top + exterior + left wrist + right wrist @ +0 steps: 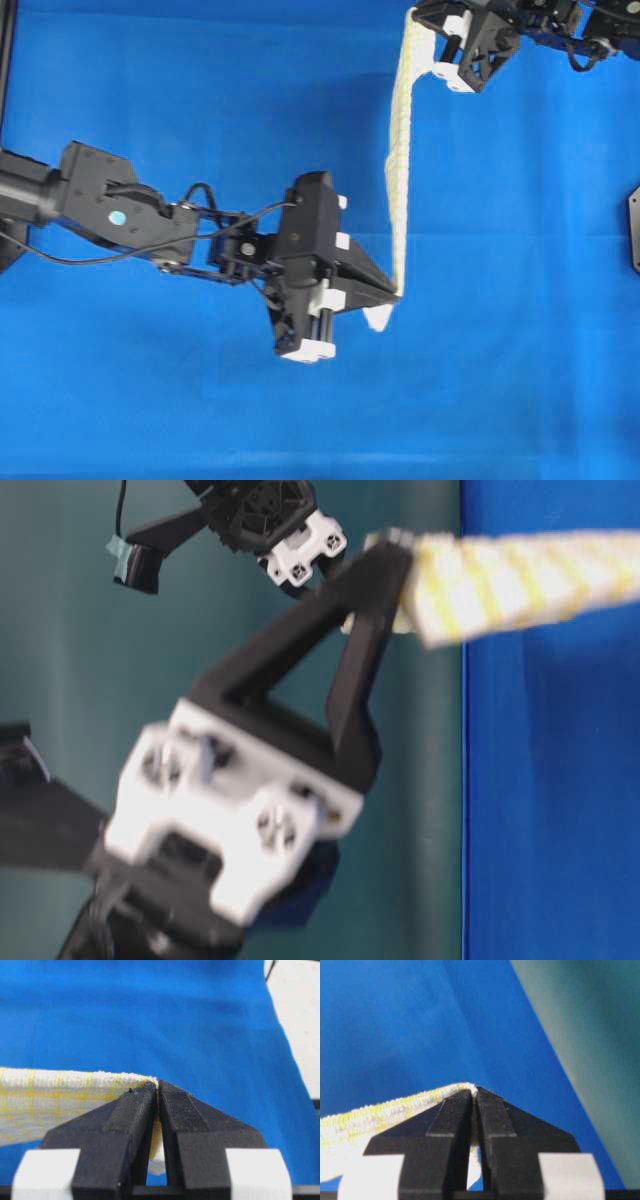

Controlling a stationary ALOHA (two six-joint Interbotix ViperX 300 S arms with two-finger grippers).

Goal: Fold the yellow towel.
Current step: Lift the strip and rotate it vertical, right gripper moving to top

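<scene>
You have a blue cloth (180, 400) covering the table, the largest thing in sight, and both arms work above it.

The left arm (110, 205) reaches in from the left edge of the overhead view. The right arm (540, 25) sits at the top right corner, only partly in frame.

The towel (400, 160) hangs lifted between your two grippers as a narrow band, seen almost edge-on from above. It runs from the right gripper's fingertips at the top down to the left gripper's fingertips near the middle. A small corner of it pokes out just past the left fingertips.

Your left gripper (158, 1091) has its fingers pressed together on the towel's edge; the wrist view shows the checked fabric trailing off to the left of the fingers (130, 1115). In the table-level view the same tips (385, 555) pinch the band's end.

Your right gripper (474, 1094) is likewise clamped on a towel edge, with the hem running off to the left of its fingers (452, 1120).
</scene>
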